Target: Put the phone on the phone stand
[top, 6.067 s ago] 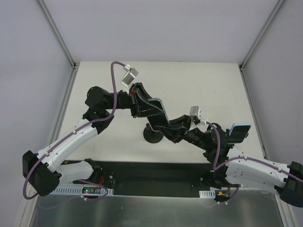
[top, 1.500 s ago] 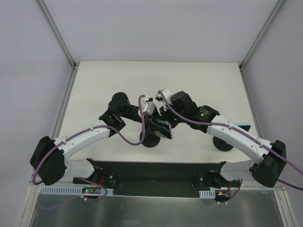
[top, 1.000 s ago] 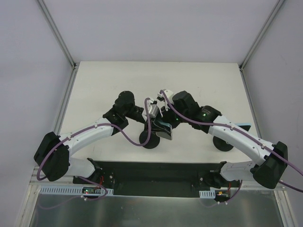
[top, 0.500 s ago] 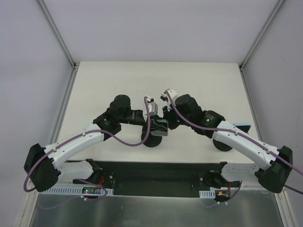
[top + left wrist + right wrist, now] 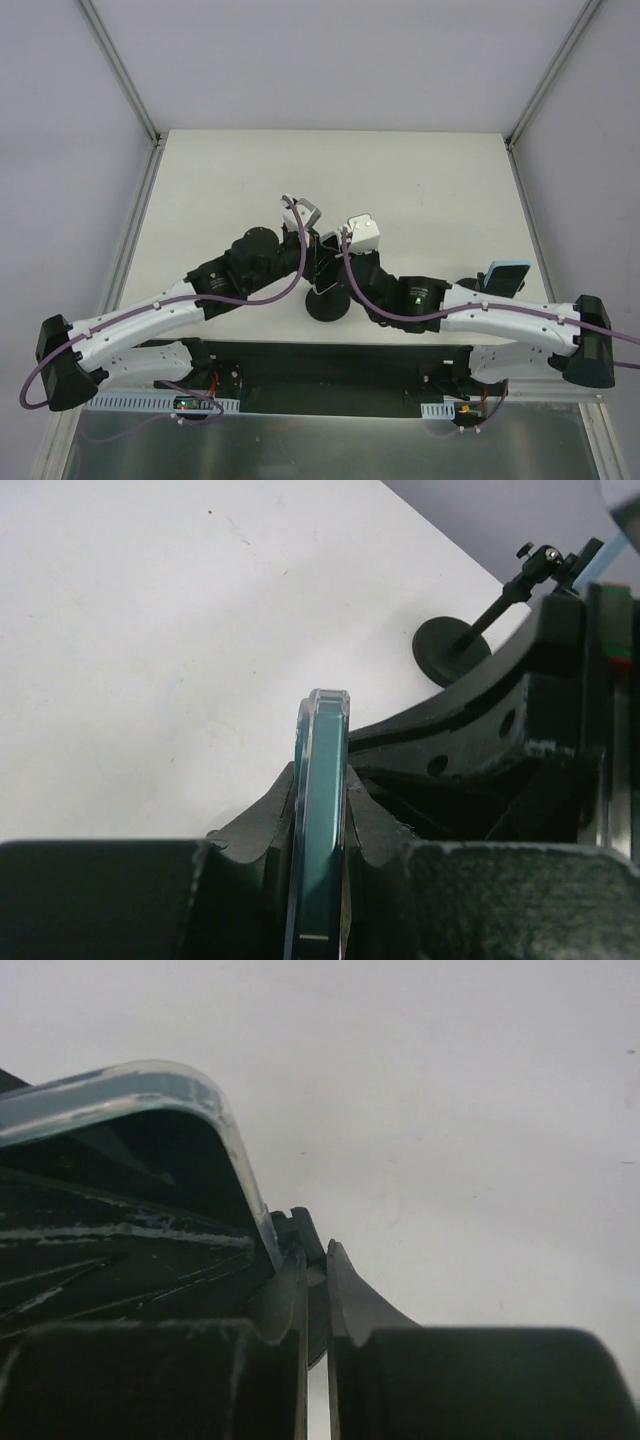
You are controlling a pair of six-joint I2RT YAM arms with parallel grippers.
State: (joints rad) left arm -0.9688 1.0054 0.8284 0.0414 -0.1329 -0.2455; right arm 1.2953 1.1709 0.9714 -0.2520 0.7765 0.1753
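Note:
The phone (image 5: 322, 810) stands edge-on between my left gripper's (image 5: 322, 780) fingers, which are shut on it; its clear rim also shows in the right wrist view (image 5: 130, 1090). The phone stand's round black base (image 5: 327, 308) sits near the table's front centre. Both grippers meet just above it: left gripper (image 5: 312, 262), right gripper (image 5: 338, 262). My right gripper (image 5: 316, 1250) is shut on a thin black part of the stand's cradle (image 5: 312, 1232), right beside the phone's corner. From above, the phone is mostly hidden between the two wrists.
A second black stand (image 5: 447, 650) holds a light-blue-cased phone (image 5: 505, 277) at the right, close to my right forearm. The white table (image 5: 420, 180) has metal rails along its left and right edges.
Both arms have dropped lower and stretched out flatter. The wrists have drawn closer together over the stand's base, the phone still in the left gripper. The light-blue phone shows again.

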